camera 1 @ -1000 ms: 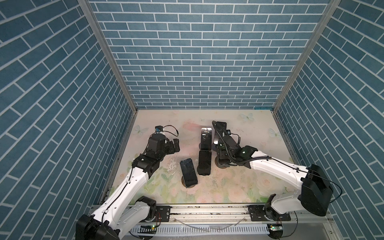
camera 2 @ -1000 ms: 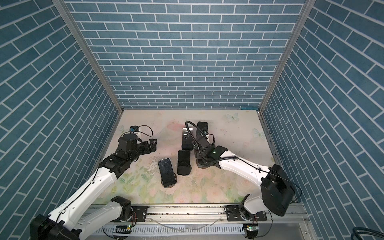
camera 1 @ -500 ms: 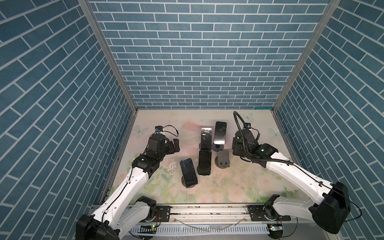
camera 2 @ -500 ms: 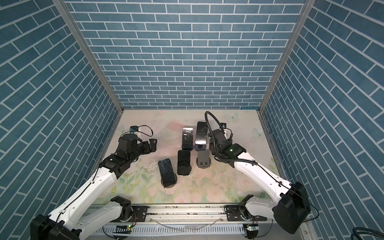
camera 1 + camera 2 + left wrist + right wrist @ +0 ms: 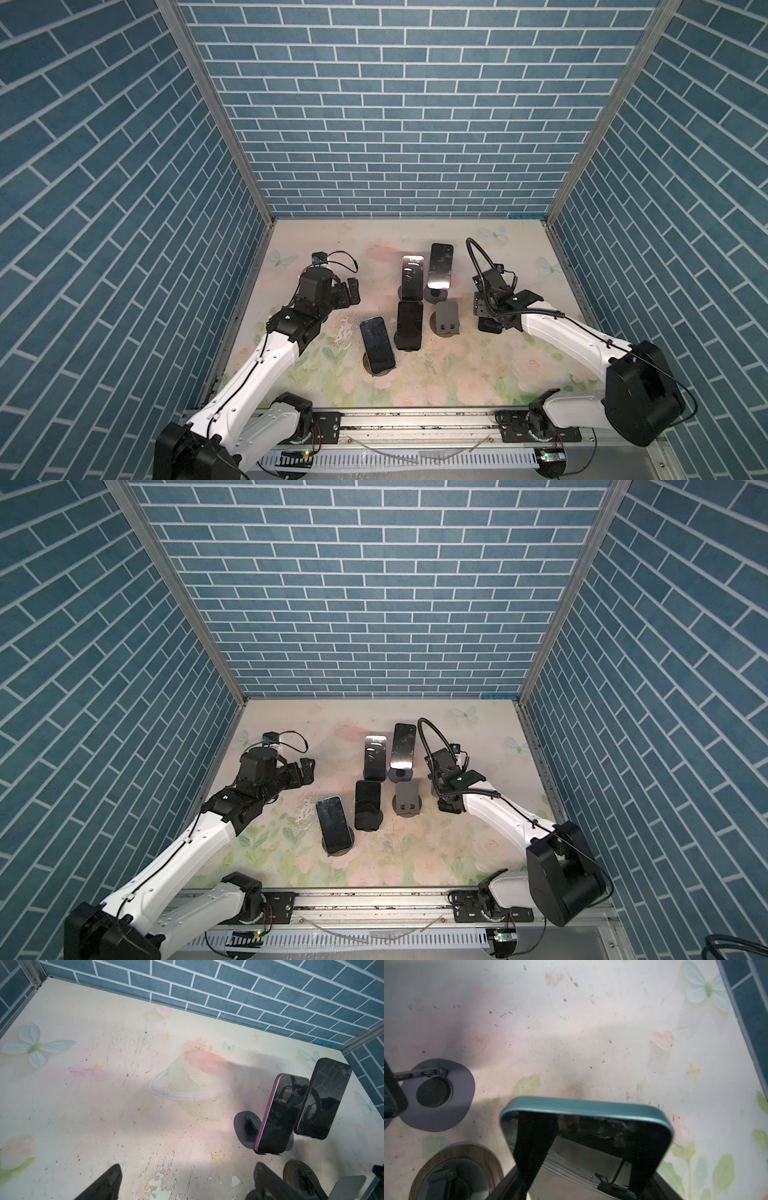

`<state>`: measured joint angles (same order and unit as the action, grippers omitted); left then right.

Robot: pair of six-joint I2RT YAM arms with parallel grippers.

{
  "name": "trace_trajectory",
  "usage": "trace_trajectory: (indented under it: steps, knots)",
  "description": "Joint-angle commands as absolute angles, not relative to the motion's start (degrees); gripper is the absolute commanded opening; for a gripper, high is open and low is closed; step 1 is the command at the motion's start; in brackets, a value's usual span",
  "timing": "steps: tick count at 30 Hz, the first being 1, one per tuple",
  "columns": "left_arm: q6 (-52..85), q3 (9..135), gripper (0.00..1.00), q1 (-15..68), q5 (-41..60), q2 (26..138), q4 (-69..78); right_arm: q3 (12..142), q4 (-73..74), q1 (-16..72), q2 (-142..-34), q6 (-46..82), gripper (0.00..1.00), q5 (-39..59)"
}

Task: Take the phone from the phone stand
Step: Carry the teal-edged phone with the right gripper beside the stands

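Phone: a phone with a teal edge and a dark screen is in the right gripper, clear of its stand. It is low over the table, and whether it touches the table cannot be told.
Phone stand: the grey phone stand on its round wooden base sits just beside the right gripper, on the side toward the left gripper. Its plate is bare in both top views.
Other stands: four more phones lean on stands between the two grippers.
- A tall dark phone and a purple-edged phone are farther out than the bare stand.
- A black phone and a tilted phone are nearer the arm bases.
- The black phone is just beside the bare stand.
Right gripper: its jaws are closed partway on the teal-edged phone. One black finger presses on one side edge of the phone, and another lies near the opposite side.
Left gripper: the left gripper is spread wide and holds nothing. It hangs over bare table and is apart from the purple-edged phone, which is the nearest phone in front of it.
Surface: the table is pale, printed with flowers and butterflies, and scuffed and flaking between the left gripper's fingers.
Room: blue brick-pattern walls close three sides. A metal rail behind both arms carries their bases.
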<state>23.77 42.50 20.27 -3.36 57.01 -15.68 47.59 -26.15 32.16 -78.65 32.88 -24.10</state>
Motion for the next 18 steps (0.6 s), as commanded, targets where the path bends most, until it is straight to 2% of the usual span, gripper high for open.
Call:
trace_trajectory:
  steps: [1, 18]
  knots:
    - [23.71, 42.36, 1.0, 20.56, -3.69, 57.16, -15.53, 48.46, -22.25, 31.72, -82.47, 30.98, 0.45, -21.85]
    - [22.76, 42.45, 1.0, 20.57, -5.65, 55.39, -17.66, 60.75, -17.61, 26.44, -101.01, 24.14, 0.48, -13.58]
